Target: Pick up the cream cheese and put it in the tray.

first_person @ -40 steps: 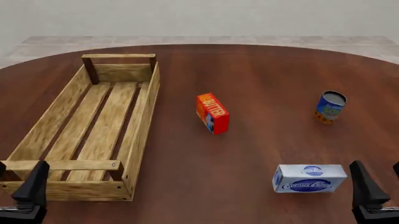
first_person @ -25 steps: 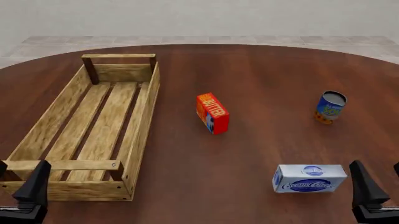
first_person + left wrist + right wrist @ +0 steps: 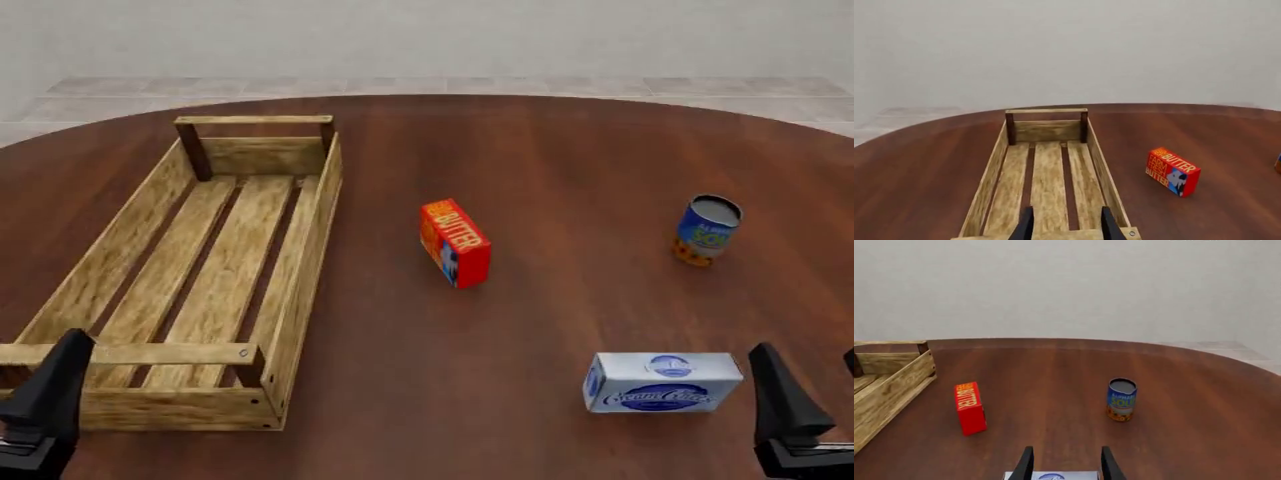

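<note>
A: Log entry. Where is the cream cheese (image 3: pixel 663 382)?

B: From my front camera, at about 4 o'clock from the table (image 3: pixel 561 160) centre, lying flat on the wood near the close edge. Logo side faces me. Nothing grips it.

A: Right gripper (image 3: pixel 1063 464)?

B: I see it low at 5 o'clock in the front view, just beside the box's right end, apart from it. In its wrist view the two fingers (image 3: pixel 1025 463) stand parted with a gap between them, so I log the jaws as spread and empty. The top edge of the box shows just beyond the fingertips, roughly in line with the gap.

A: Left gripper (image 3: pixel 1065 223)?

B: At 7 o'clock in the front view, at the near left corner of the tray (image 3: pixel 306 266). Its wrist view shows both fingers apart, nothing between them, hanging over the tray's near end rail. Jaws spread, empty.

A: Tray position?

B: It fills the 9 o'clock side of the table, long axis running away from me, slats bare. It sits well apart from the cream cheese.

A: Other items?

B: Butter (image 3: pixel 455 243) box, red-orange, stands near the table centre, between tray and cream cheese but farther out. A can (image 3: pixel 706 229), blue with an open-looking grey top, stands upright at about 2 o'clock, beyond the cream cheese. Neither touches anything else.
</note>
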